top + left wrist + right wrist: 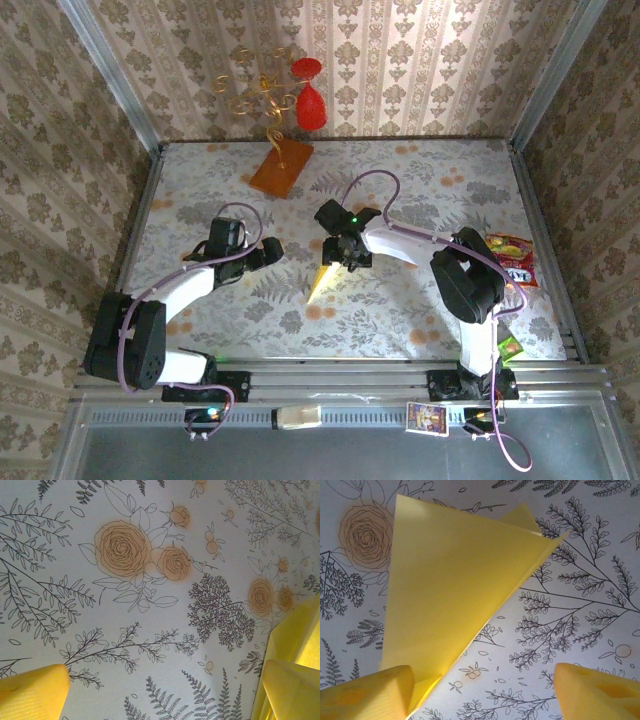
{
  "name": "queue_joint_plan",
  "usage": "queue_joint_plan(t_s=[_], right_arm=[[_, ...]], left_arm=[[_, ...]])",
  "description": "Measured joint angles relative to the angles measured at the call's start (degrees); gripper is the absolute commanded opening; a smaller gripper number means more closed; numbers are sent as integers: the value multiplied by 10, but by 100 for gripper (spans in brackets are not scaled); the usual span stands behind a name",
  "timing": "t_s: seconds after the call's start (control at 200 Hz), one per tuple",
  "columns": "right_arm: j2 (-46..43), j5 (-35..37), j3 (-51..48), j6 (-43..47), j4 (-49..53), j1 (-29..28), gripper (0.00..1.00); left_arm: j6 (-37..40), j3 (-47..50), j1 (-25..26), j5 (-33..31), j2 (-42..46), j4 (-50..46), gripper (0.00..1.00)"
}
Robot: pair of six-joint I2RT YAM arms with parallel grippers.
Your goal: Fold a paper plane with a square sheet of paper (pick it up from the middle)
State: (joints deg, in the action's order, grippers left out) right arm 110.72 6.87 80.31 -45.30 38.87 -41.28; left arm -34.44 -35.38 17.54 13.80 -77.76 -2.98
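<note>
right tool: wide open, empty | folded paper: mid-worktop, beneath it, long axis pointing to near edge | left tool: open, empty, farther off

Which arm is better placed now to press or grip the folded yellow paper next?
Right, probably. The right claw is open directly over the folded paper, one finger at its corner. The left claw, also open, sits off to the paper's side.

The top camera is looking steeply down over the white floral-printed tabletop. Both wrist cameras are facing patches of it from very close.
</note>
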Motion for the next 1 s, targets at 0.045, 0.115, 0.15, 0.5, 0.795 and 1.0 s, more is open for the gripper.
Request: queue_joint_plan(t_s=[0.045,0.115,0.15,0.5,0.795,1.0], right_arm=[[0,-2,-2,-3,0,0,60],[0,-9,-5,-7,-2,1,55],[0,-11,-5,-8,-3,1,51],[0,-43,-15,-15,-32,6,30],[0,-54,-35,-21,-50,13,16],[-21,-54,-58,-20,-61,26,4]], left_arm=[[0,0,0,1,-1,1,100],[0,0,0,1,-2,2,100],[0,0,0,2,-3,2,100],[0,-3,0,5,-14,4,100],[0,-4,0,5,-14,8,100],[0,-6,0,3,-14,8,100]])
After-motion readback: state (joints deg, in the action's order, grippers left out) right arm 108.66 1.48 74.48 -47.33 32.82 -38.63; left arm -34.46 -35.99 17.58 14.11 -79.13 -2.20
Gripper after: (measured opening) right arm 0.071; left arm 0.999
